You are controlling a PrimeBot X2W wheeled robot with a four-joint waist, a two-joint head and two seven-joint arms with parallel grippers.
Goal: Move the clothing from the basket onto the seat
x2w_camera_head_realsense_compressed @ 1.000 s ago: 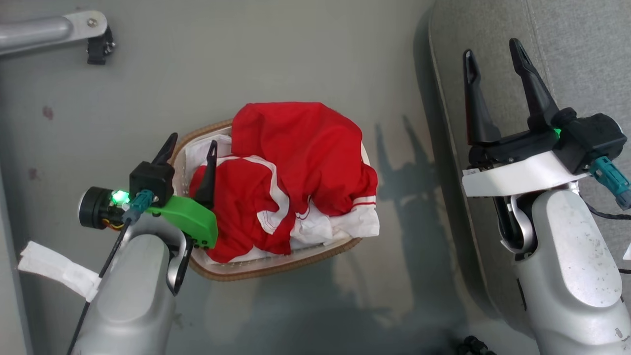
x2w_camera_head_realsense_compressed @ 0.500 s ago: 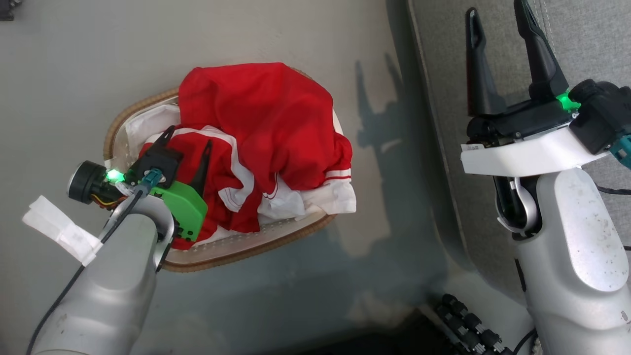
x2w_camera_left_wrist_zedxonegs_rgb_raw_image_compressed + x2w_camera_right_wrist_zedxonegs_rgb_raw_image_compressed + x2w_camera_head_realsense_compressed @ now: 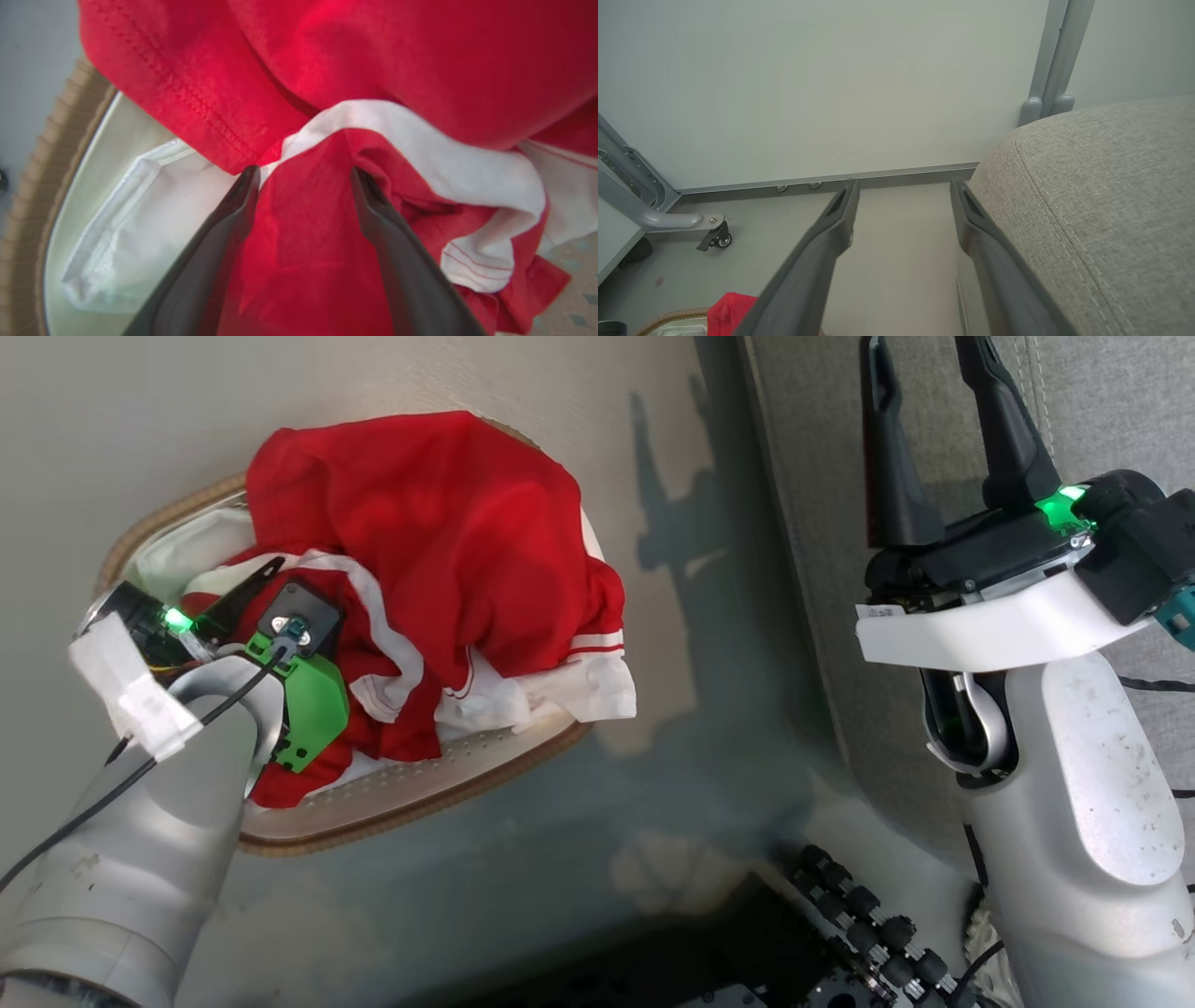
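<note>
- Left gripper (image 3: 303, 173) angled down, fingers spread astride red-and-white clothing (image 3: 448, 532).
- Right gripper (image 3: 904, 185) points far, fingers spread, beside one grey woven-fabric sofa (image 3: 1111, 196).
- One brown-rimmed white plastic basket (image 3: 420, 805).

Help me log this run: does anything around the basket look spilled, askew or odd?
Mildly. The red and white clothing is heaped above the rim of the basket, and a white cuff hangs over that rim on the side toward the seat. White tape sticks out loose from the left forearm. Nothing looks damaged.
</note>
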